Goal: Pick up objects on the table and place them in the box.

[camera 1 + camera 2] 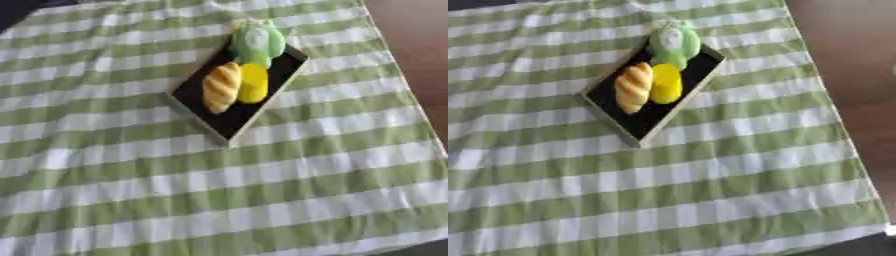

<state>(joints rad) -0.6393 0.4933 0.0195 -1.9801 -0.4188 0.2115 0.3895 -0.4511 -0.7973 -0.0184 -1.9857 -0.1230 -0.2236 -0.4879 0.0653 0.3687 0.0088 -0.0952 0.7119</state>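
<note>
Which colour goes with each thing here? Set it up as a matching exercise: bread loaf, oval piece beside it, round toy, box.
Things:
1. bread loaf
2. oval piece
3. round toy
4. box

Colours:
A. pale green
B. black inside
C. plain yellow
D. golden with pale stripes

Pairs: 1-D, 2-C, 3-A, 4-B
</note>
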